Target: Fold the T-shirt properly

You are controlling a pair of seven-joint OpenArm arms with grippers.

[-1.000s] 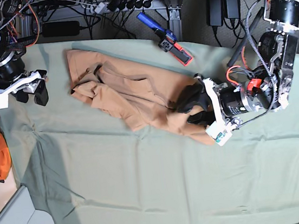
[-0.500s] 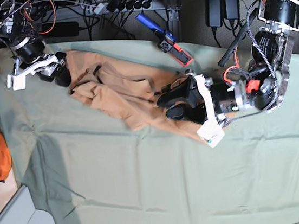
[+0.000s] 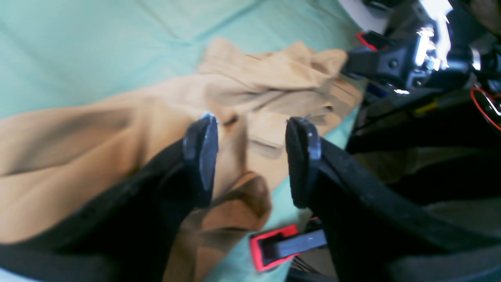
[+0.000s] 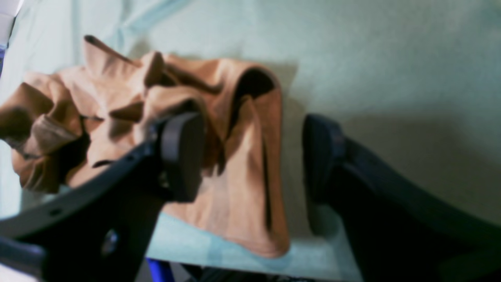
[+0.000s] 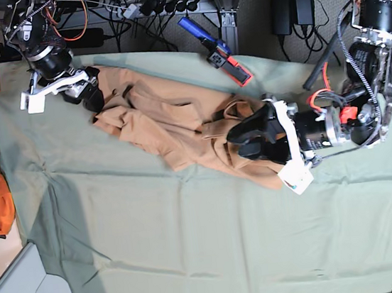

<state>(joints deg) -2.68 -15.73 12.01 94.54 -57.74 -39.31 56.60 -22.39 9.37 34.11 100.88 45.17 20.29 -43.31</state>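
A robotics lab. Two arms (image 5: pixel 359 76) stand at a cloth-covered table (image 5: pixel 194 247). Cables and a power strip (image 5: pixel 157 1) crowd behind.

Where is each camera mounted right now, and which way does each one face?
Base: overhead, looking down on the green cloth, the T-shirt and both arms.
Left wrist: behind the open left gripper, facing along the T-shirt toward the other arm.
Right wrist: behind the open right gripper, looking down at the shirt's bunched end.
All three show the T-shirt.
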